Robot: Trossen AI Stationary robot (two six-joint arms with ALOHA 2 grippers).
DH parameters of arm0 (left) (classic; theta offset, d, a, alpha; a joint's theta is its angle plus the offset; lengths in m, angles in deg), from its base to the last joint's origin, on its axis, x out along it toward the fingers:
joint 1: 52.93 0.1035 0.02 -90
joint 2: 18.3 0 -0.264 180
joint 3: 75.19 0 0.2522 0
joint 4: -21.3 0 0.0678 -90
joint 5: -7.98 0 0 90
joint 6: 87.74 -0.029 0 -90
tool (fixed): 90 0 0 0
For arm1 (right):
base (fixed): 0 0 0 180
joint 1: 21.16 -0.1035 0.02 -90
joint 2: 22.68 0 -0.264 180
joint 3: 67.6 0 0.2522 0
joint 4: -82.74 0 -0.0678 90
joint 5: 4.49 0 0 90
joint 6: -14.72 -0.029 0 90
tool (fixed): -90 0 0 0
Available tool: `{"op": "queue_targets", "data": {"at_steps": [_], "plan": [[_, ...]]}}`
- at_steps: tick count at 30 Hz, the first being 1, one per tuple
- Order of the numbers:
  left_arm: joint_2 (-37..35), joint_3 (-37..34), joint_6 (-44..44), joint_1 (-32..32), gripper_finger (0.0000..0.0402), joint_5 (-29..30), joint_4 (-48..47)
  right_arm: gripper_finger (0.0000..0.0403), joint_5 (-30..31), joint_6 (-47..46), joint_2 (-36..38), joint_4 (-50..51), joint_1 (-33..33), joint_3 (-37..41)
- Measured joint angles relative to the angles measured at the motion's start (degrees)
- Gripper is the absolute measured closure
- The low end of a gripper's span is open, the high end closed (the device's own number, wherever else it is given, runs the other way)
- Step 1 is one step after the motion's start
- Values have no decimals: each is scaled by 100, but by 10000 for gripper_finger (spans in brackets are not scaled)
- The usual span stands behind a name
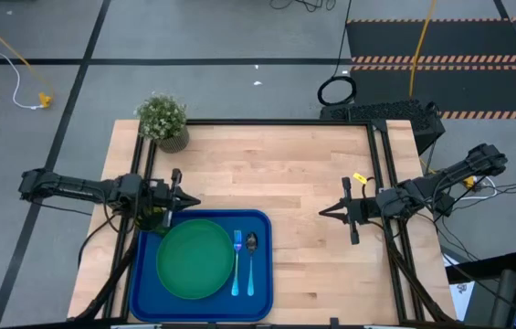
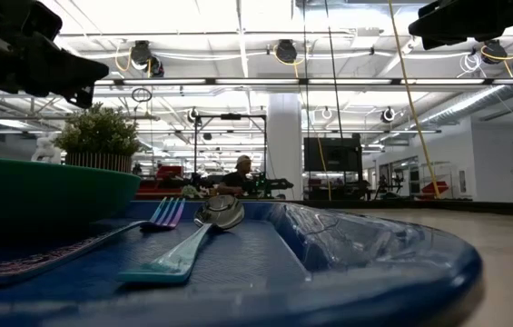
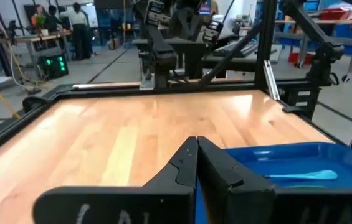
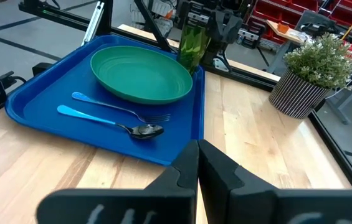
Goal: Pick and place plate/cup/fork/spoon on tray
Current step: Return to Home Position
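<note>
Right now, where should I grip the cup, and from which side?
Likely across its upper wall, from above: the cup stands upright at the tray's corner, with the plate close beside it. The shut left gripper is nearest and must open first.

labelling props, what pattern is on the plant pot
Thin dark and pale vertical stripes on the plant pot, clearest in the right wrist view.

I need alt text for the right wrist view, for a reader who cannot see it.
A dark-blue tray on a wooden table holds a green plate, a light-blue fork and a spoon. An olive-green cup stands at its far corner; a potted plant beside. The right gripper shows in front, jaws shut.
</note>
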Motion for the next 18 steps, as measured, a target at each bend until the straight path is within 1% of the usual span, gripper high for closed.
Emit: {"op": "queue_targets", "data": {"at_steps": [5, 8, 13, 18], "plan": [[-40, 2, 65, 1, 394, 54, -113, 403, -2, -36, 0, 1, 2, 0], [-173, 0, -61, 4, 394, 58, -235, 403, -3, -138, 0, 1, 0, 0], [-627, -2, -280, 4, 394, 371, -528, 403, -5, -155, 0, 1, 0, 0], [-1186, -6, -139, -6, 394, 374, -624, 403, -5, -157, 0, 1, 0, 0]]}}
